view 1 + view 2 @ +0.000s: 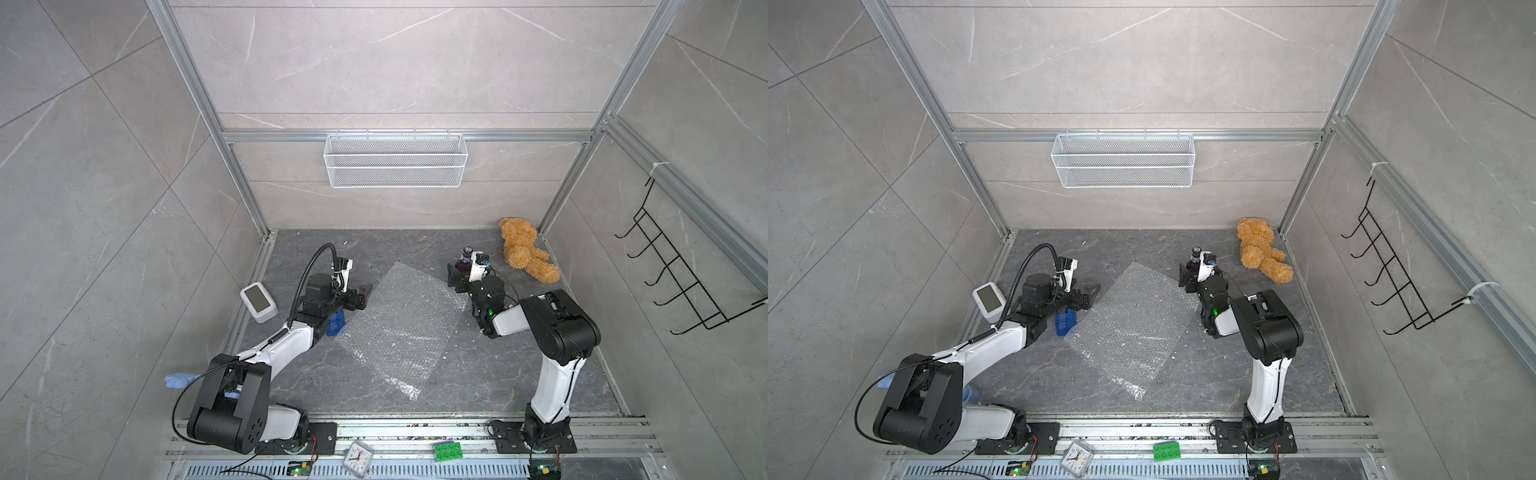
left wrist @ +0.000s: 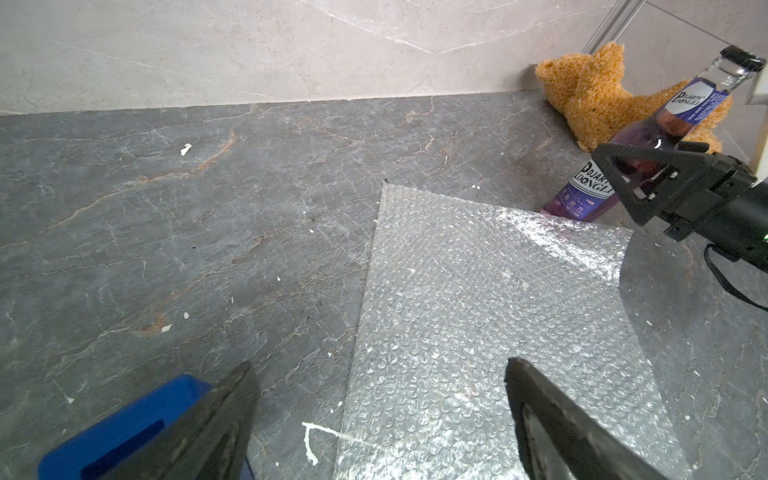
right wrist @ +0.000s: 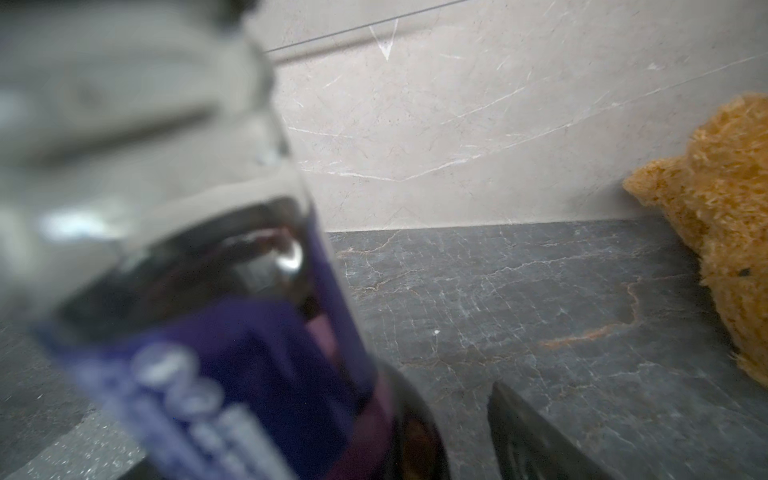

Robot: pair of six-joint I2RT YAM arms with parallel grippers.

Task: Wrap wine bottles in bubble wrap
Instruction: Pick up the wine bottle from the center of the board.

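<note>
Nearest the arm bases, a small white square alarm clock (image 1: 356, 458) and a green studded plastic brick (image 1: 448, 450) lie on the metal rail, out of play. Further in, the large clear sheet of bubble wrap (image 1: 399, 328) lies flat and skewed on the dark grey marbled tabletop (image 1: 316, 378), one corner pointing at the rail. At its left edge the left gripper (image 1: 365, 297) hovers with jaws spread and nothing between them, beside a small blue plastic box (image 1: 336, 324). Just off the sheet's far right corner stands the small clear glass wine bottle with purple liquid, dark cap and pale label (image 2: 652, 133), its long axis roughly upright; whether it truly leans I cannot tell. The right gripper (image 1: 458, 271) straddles its body, jaws wide, and the right wrist view shows a sliver of table between one finger (image 3: 540, 449) and the glass, so I judge it not clamped. The right arm is clearly nearer, and the sheet lies near-left of the bottle, so the carry should go that way. Farthest back, a tan plush teddy bear (image 1: 525, 249) sits in the corner
</note>
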